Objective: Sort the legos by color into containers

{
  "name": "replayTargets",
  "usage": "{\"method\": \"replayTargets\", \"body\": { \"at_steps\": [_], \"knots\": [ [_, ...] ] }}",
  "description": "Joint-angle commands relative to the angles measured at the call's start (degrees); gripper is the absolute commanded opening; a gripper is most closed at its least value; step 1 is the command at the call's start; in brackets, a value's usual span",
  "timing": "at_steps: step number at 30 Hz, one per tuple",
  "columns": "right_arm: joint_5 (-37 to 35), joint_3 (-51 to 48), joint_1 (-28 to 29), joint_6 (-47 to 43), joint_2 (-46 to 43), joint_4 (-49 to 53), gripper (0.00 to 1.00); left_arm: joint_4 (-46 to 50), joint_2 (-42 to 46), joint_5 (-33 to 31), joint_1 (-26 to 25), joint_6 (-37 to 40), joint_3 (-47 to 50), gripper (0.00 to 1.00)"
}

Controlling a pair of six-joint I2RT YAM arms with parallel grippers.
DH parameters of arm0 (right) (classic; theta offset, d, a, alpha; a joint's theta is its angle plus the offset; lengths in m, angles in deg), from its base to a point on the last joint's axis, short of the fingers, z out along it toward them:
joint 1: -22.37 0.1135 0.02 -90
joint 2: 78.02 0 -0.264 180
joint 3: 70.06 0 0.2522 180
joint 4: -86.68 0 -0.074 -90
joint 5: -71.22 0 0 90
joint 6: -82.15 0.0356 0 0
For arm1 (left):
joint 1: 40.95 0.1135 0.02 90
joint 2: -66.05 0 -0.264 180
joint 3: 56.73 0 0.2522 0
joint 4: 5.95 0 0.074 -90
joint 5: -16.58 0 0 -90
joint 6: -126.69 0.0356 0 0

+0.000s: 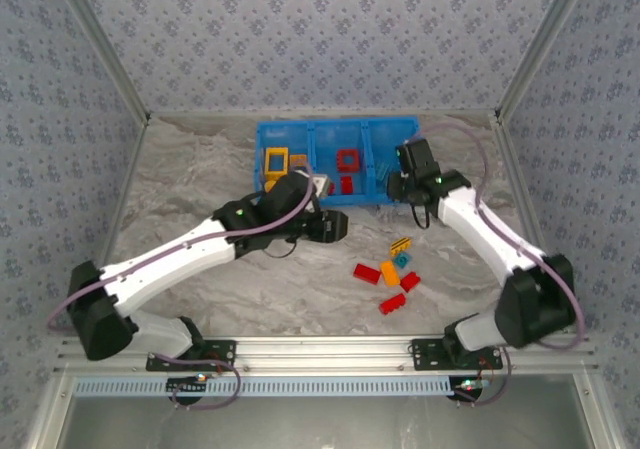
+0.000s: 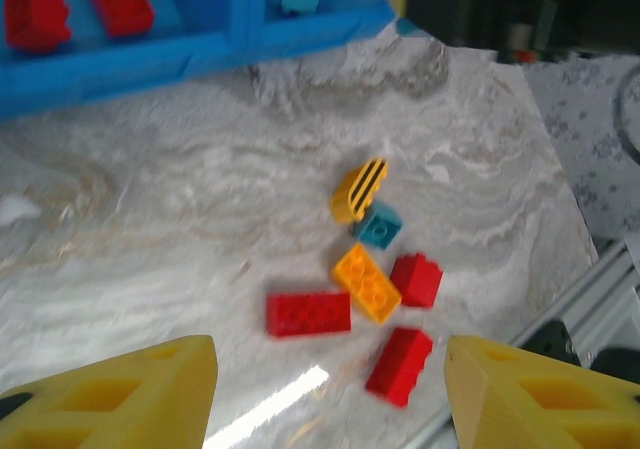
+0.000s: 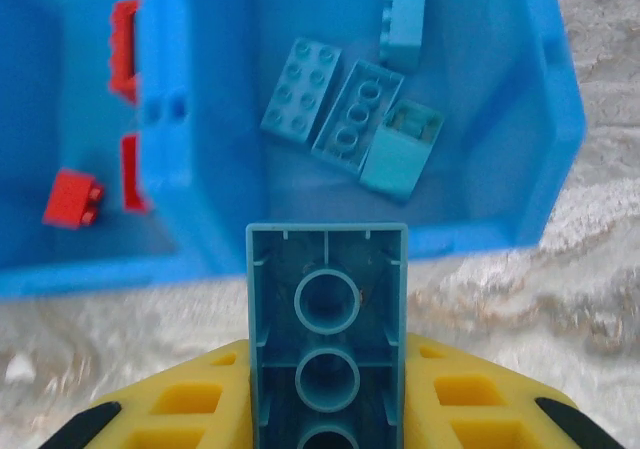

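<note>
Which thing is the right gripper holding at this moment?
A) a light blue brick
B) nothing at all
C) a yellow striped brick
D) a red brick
A: the right wrist view shows the right gripper clamped on a light blue brick, its hollow underside facing the camera, just in front of the blue bin.

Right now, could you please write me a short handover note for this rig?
Left gripper: open, empty, over the table.
Right gripper: shut on a light blue brick, at the bin's right compartment.
Done: yellow pieces left, red pieces middle, light blue pieces right.
To do: drop held brick; sort three red bricks, orange brick, teal brick, striped yellow piece.
</note>
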Motion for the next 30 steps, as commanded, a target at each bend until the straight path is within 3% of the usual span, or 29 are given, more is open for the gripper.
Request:
{"method": "replayTargets", "body": {
  "at_steps": [1,9,16,20,23,26,30],
  "knots": [
    [4.59,9.50,-3.52,-3.55,9.39,-0.37,0.30,-6.94,-4.41,-3.70,-1.55,1.50,-5.76,0.62],
    [5.96,31.17,-7.20,-4.96,31.41,2.59,0.31,-9.77,-13.33,-9.89,-4.30,3.13,-12.12,0.63],
    [5.87,40.68,-8.69,-4.62,41.74,5.75,0.34,-9.04,-18.01,-10.19,-5.77,5.44,-16.04,0.63],
    [5.81,43.98,-8.95,-4.90,44.99,7.46,0.37,-8.68,-19.00,-9.62,-5.86,5.58,-15.68,0.63],
    [6.06,44.47,-9.07,-4.99,45.57,7.52,0.47,-8.27,-18.91,-9.56,-5.95,5.95,-15.14,0.63],
    [6.27,44.18,-8.92,-5.25,44.36,7.56,0.55,-7.68,-18.38,-9.74,-6.04,6.41,-14.70,0.63],
    [6.05,43.43,-8.23,-5.60,40.01,7.34,0.57,-6.88,-17.36,-10.09,-6.13,6.85,-14.08,0.63]
  ]
}}
